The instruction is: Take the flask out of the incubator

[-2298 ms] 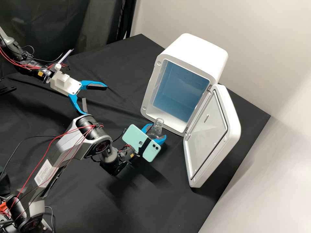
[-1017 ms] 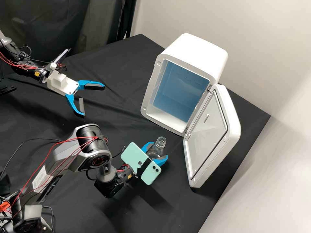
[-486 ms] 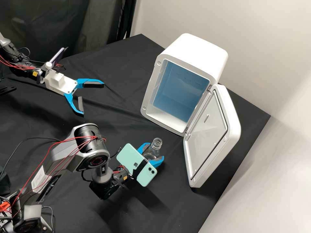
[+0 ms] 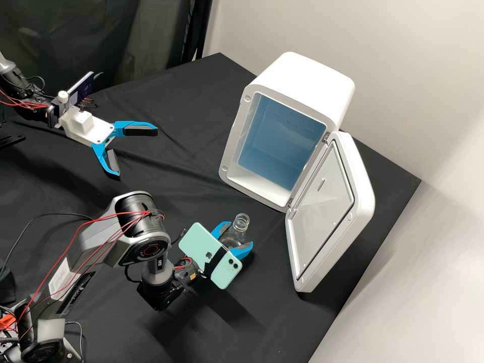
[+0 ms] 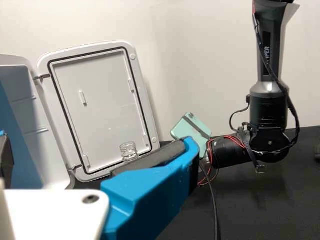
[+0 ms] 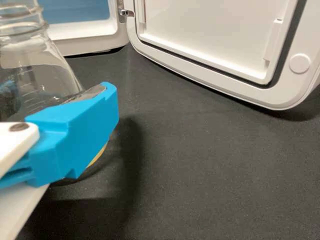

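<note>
Where the black bench (image 4: 201,101) meets the pale wall, one white incubator (image 4: 302,80) stands. It is blue inside, and its door (image 4: 330,212) is swung wide open.

Two arms:
- Left gripper (image 4: 132,149) hangs over the far-left part of the bench, well apart from the incubator, fingers spread wide.
- Right gripper (image 4: 236,238) sits low, just in front of the incubator's opening. A mint-green phone (image 4: 209,254) is strapped behind it, and the fingers are clamped on the body of the one flask (image 4: 240,223).

Flask: clear glass, cone-shaped body, short neck with a thick rim, open mouth, upright. It is outside the incubator, near the lower hinge corner of the door. Cannot tell whether its base touches the bench.
</note>
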Tool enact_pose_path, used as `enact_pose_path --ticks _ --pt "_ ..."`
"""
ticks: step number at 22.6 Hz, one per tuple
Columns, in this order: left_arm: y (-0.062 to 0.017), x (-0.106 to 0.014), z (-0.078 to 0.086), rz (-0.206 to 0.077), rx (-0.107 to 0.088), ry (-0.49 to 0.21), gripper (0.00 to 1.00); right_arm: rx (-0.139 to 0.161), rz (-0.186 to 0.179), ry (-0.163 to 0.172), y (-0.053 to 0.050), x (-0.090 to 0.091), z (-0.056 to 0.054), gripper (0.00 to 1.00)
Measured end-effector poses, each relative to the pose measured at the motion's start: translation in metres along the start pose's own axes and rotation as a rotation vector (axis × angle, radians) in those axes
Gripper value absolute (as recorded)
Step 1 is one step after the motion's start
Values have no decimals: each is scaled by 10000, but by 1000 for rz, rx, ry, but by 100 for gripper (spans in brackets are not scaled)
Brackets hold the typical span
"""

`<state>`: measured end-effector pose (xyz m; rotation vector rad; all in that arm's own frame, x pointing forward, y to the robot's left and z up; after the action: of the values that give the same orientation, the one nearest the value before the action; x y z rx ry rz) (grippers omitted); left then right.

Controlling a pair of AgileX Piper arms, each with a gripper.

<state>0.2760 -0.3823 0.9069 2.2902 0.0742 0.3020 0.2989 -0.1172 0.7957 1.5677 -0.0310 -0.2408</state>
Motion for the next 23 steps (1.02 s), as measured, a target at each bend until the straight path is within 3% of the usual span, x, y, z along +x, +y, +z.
enact_pose_path --ticks 9,10,12,15,17,18,20,23 --pt "0 -1 -5 -1 -15 -1 100 0 0 0 0 0 0 0" --pt "-9 -1 4 -10 -31 -10 100 0 0 0 0 0 0 0" --pt "-56 11 10 -44 -98 -19 100 0 0 0 0 0 0 0" --pt "-168 39 9 -112 -142 -13 100 0 0 0 0 0 0 0" --pt "-269 61 21 -180 -175 -9 100 0 0 0 0 0 0 0" --pt "-300 62 39 -204 -182 -20 100 0 0 0 0 0 0 0" --pt "-333 68 81 -226 -192 -33 100 0 0 0 0 0 0 0" --pt "-337 72 126 -230 -194 -47 100 0 0 0 0 0 0 0"
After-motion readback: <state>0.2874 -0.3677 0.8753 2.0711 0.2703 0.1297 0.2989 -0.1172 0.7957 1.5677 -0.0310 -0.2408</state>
